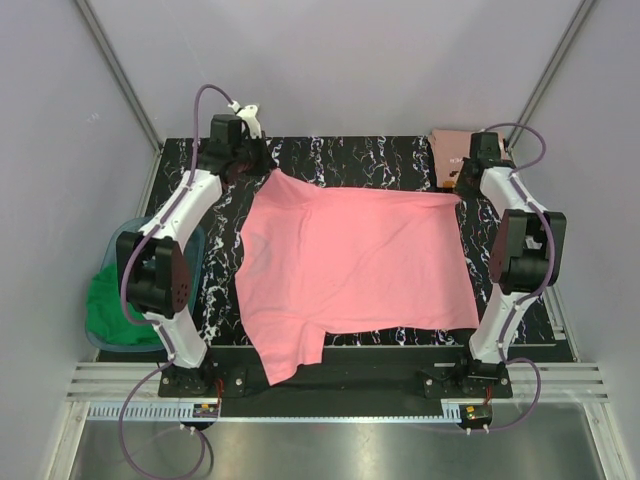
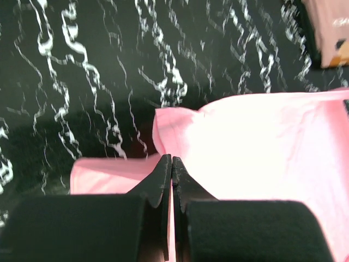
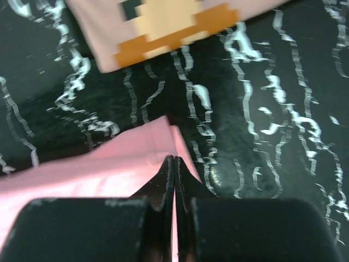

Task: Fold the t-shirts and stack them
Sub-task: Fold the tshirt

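The bright pink t-shirt [image 1: 350, 270] is spread across the black marbled table [image 1: 350, 155]. My left gripper [image 1: 262, 165] is shut on its far left corner [image 2: 174, 131], its black fingers [image 2: 161, 177] pinching the cloth. My right gripper [image 1: 462, 192] is shut on the far right corner [image 3: 158, 144]. Both corners are held up at the far side, and the shirt slopes down toward the near edge. The salmon t-shirt [image 1: 450, 150] lies folded at the far right corner of the table. Its dark-and-orange print [image 3: 163, 27] shows in the right wrist view, and it also shows in the left wrist view [image 2: 332, 33].
A blue bin [image 1: 105, 330] holding green cloth [image 1: 115, 305] stands left of the table beside the left arm. Grey walls enclose the cell at the back and sides. A metal rail [image 1: 330, 395] runs along the near edge.
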